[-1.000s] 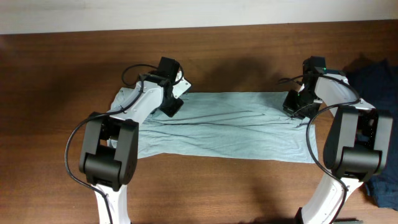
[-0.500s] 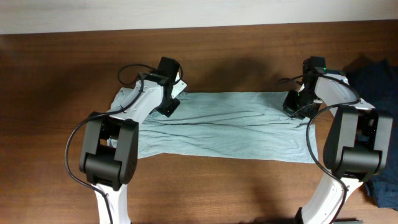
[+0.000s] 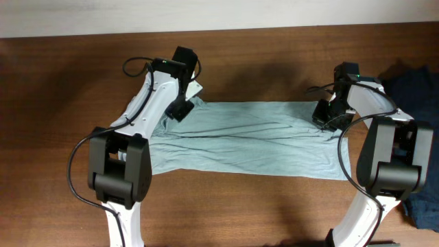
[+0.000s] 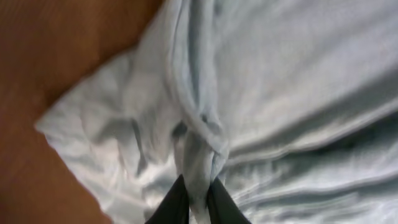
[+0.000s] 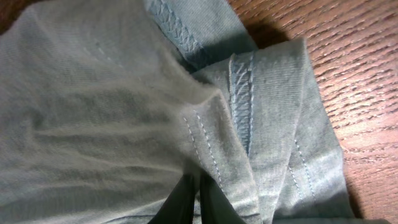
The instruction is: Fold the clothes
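Two pinches on the T-shirt (image 3: 254,140), folded into a long strip on the table (image 3: 68,103): left fingers (image 4: 176,206) clamp its 10 o'clock corner, right fingers (image 5: 179,202) its 2 o'clock corner. Left fingers just closed and shifted toward 11 o'clock; right unchanged.

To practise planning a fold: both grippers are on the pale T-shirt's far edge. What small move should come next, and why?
Probably move only the left corner further left while the right gripper holds still: the left gripper and right gripper each pinch a far corner of the T-shirt, which lies folded, its left end rumpled.
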Tool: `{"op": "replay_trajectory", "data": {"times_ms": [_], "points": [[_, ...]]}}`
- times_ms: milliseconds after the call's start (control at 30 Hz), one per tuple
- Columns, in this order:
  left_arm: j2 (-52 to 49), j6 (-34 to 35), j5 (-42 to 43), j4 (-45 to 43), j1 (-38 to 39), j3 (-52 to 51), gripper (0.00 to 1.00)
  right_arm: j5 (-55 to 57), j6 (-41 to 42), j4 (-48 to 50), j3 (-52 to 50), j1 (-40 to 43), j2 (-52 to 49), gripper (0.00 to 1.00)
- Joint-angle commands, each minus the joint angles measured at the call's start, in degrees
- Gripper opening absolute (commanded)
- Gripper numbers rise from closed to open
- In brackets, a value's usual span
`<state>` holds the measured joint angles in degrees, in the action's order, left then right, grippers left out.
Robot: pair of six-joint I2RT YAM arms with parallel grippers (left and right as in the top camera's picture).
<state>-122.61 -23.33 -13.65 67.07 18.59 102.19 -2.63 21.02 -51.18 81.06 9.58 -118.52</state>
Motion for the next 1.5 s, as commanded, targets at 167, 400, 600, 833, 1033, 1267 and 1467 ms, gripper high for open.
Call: {"op": "replay_trajectory", "data": {"times_ms": [167, 400, 600, 833, 1033, 1267, 1467], "points": [[1.0, -5.4, -2.2, 7.1, 0.0, 3.8, 0.10, 3.3, 0.5, -0.4, -1.0, 0.2, -3.1, 0.10], [4.0, -9.7, -2.2, 11.5, 0.0, 3.8, 0.10, 3.3, 0.5, -0.5, -1.0, 0.2, -3.1, 0.11], [5.8, -11.6, -2.3, 14.1, 0.0, 3.8, 0.08, 3.4, 0.5, -0.5, -1.0, 0.2, -3.1, 0.10], [9.5, -13.6, -2.3, 16.8, 0.0, 3.8, 0.06, 3.4, 0.5, -0.5, -1.0, 0.2, -3.1, 0.10], [10.0, -13.6, -2.2, 19.8, 0.0, 3.8, 0.05, 3.4, 0.5, -0.5, -1.0, 0.2, -3.1, 0.10], [10.0, -13.6, -1.6, 22.9, 0.0, 3.8, 0.01, 3.4, 0.5, -0.5, -1.0, 0.2, -3.1, 0.10], [10.0, -13.6, -0.4, 24.5, 0.0, 3.8, 0.00, 3.4, 0.5, -0.7, -1.0, 0.2, -3.1, 0.10]]}}
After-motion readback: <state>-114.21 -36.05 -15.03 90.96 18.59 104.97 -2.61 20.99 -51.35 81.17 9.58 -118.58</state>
